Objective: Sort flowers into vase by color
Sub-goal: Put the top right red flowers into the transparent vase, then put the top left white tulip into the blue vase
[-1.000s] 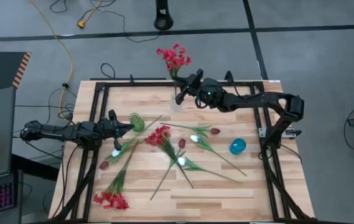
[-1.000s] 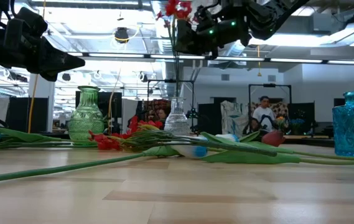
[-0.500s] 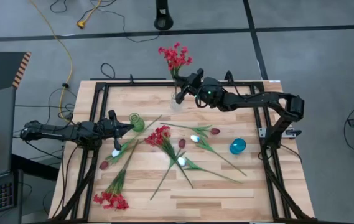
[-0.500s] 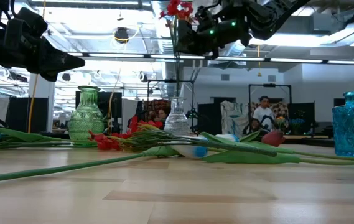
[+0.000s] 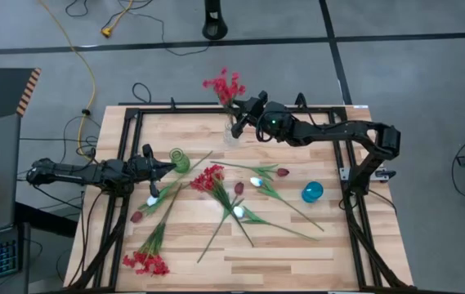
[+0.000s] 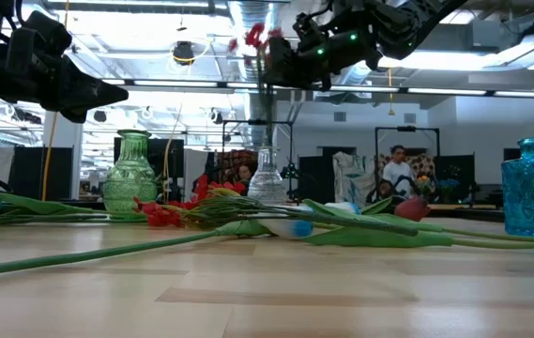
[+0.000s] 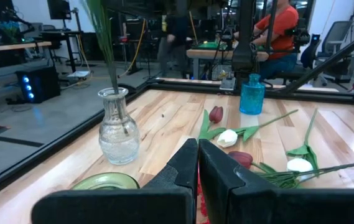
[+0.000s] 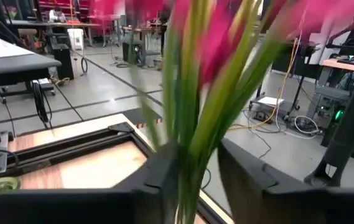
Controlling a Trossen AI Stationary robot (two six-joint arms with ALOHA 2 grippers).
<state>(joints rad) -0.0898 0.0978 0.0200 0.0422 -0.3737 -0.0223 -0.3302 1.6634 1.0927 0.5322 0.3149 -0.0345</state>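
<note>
The red spray [image 5: 225, 85] is being released by the right gripper [image 5: 241, 109], its stem in the clear vase [image 5: 232, 131]; stems are judged light, flexible. The left gripper [image 5: 163, 168] is closed, empty.

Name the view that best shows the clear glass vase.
The left wrist view: the clear glass vase is whole and close, stem inside. The high view has it partly under the right gripper; the low view shows it distant.

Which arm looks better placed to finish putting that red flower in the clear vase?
Right: its pincer is already letting go of the red flower with its stem in the clear vase. The left one is away.
</note>
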